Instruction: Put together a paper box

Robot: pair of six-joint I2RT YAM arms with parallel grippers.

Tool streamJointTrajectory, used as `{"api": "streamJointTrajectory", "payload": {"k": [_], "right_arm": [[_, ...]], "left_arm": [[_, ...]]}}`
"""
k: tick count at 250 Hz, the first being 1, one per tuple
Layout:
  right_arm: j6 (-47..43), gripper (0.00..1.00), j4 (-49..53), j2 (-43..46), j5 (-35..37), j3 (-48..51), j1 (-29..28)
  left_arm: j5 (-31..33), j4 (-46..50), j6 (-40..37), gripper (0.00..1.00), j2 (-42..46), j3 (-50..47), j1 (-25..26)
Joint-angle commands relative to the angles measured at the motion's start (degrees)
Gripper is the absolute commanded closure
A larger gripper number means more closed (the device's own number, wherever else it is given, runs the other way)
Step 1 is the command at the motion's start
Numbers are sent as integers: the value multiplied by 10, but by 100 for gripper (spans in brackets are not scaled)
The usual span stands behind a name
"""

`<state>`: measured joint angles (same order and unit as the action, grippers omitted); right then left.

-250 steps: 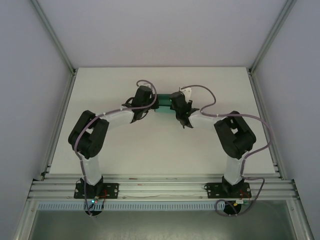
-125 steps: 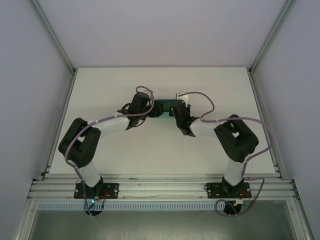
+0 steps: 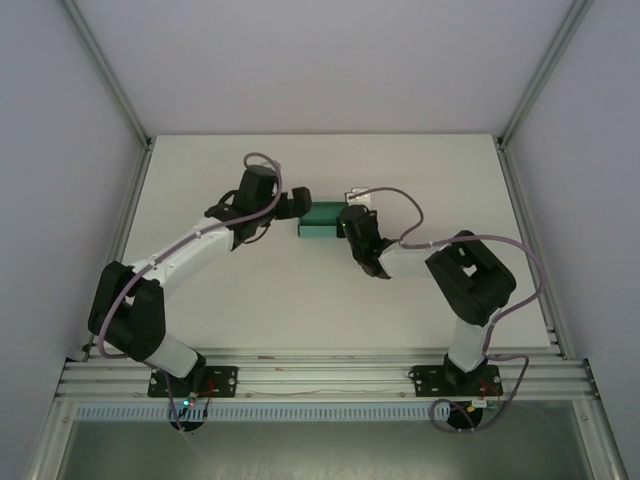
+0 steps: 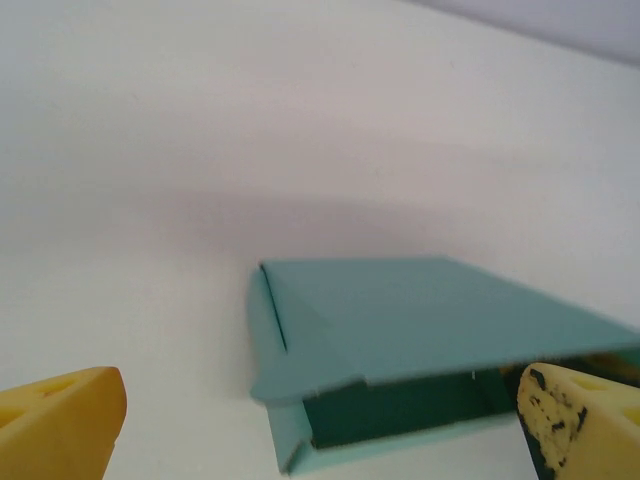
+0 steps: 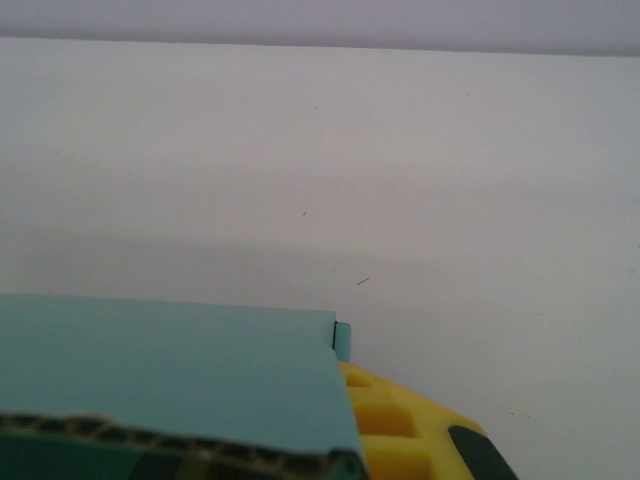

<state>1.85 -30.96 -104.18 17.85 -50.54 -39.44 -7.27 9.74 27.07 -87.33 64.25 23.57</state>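
box location: the paper box (image 3: 320,221) lies flat on the counter (image 3: 250,290), in its far middle part, between the two grippers.
box look: teal-green, matte, a low flat rectangle. From the left wrist camera, the end facing that arm is open. The top panel sits slightly raised over a dark interior, and a small flap is folded at the left corner but not tucked. From the right wrist camera, the cut edge shows fluting.
left jaws: left gripper (image 4: 320,430) is spread wide and holds nothing. Its yellow fingertips (image 4: 62,420) sit either side of the open end, with the box just ahead. The right-hand tip is just beside the box's open edge; can't tell if it touches.
right jaws: right gripper (image 3: 349,222) is at the box's opposite end. One yellow finger (image 5: 400,432) sits against the box edge and the other is hidden behind the panel. Clamped or not: cannot tell.
handling (my read): very light and thin-walled. It will likely skid on the smooth counter if pushed from one side only, so brace the far end. Panels dent and crease easily, so squeeze gently.
where to grip (my read): folded edges and corners, where the card is doubled and stiff. Avoid mid-panel, which would bow. Take the loose flap near its crease.
stage (my read): body formed, the end toward the left arm not yet closed.
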Motion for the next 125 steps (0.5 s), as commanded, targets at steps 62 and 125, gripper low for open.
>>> {"api": "streamJointTrajectory", "payload": {"k": [62, 125], "right_arm": [[-52, 94, 3, -38, -1, 35, -25], [-61, 86, -25, -26, -27, 69, -27]], "left_arm": [[-157, -1, 38, 0, -147, 86, -79], [-240, -69, 67, 9, -198, 55, -86]]}}
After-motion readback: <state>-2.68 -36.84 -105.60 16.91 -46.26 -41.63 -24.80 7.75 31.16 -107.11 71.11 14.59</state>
